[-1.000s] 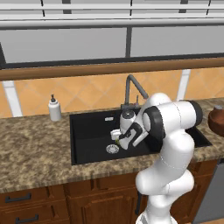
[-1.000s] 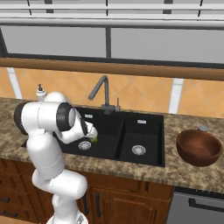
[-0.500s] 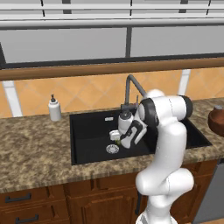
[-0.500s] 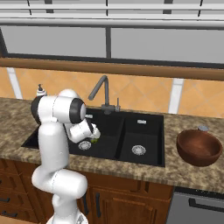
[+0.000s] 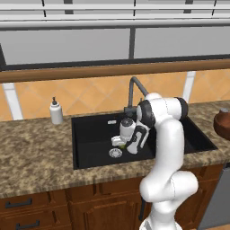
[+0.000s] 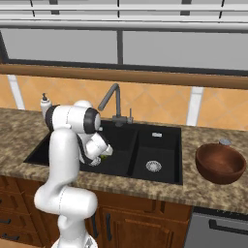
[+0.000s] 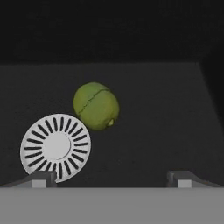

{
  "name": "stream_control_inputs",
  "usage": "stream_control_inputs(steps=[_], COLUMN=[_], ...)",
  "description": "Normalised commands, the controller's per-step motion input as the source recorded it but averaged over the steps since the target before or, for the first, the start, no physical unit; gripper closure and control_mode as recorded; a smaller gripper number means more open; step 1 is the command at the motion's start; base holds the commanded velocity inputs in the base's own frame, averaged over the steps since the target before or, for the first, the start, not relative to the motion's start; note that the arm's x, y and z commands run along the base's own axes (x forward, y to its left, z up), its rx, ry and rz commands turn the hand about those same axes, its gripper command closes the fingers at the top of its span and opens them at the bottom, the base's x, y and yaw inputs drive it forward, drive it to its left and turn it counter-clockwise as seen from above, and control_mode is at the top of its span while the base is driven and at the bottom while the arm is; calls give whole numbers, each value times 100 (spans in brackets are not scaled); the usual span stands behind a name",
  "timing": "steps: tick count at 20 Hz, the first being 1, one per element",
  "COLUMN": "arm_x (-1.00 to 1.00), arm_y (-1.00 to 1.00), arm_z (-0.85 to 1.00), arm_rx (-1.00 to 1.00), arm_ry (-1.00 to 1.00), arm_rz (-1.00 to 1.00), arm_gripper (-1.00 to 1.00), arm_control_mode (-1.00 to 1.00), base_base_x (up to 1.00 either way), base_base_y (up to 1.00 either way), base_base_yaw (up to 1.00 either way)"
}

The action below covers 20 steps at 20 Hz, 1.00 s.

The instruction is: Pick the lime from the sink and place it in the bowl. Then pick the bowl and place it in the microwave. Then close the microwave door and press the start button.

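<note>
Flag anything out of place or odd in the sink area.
Only the lime: a fruit lying loose on the floor of the sink's left basin, beside the drain. The gripper hangs open above it. Nothing looks spilled, tipped or damaged.

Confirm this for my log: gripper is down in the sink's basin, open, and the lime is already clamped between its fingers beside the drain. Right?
Not quite. In the hand view the lime lies loose on the sink floor beside the drain, ahead of the open gripper, not clamped. The rest holds.
</note>
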Motion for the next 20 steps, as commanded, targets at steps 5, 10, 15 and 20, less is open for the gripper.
stream_control_inputs(steps=[5, 10, 15, 20], arm_x=[44, 49, 54, 37], arm_y=[0, 0, 0, 0], arm_z=[-29, -29, -21, -26], arm_rx=[0, 0, 0, 0], arm_ry=[-2, 0, 0, 0], arm_rz=[0, 0, 0, 0], arm_gripper=[-100, -100, -100, -100], arm_control_mode=[-100, -100, -100, -100], base_base_x=[0, 0, 0, 0], base_base_y=[0, 0, 0, 0], base_base_yaw=[0, 0, 0, 0])
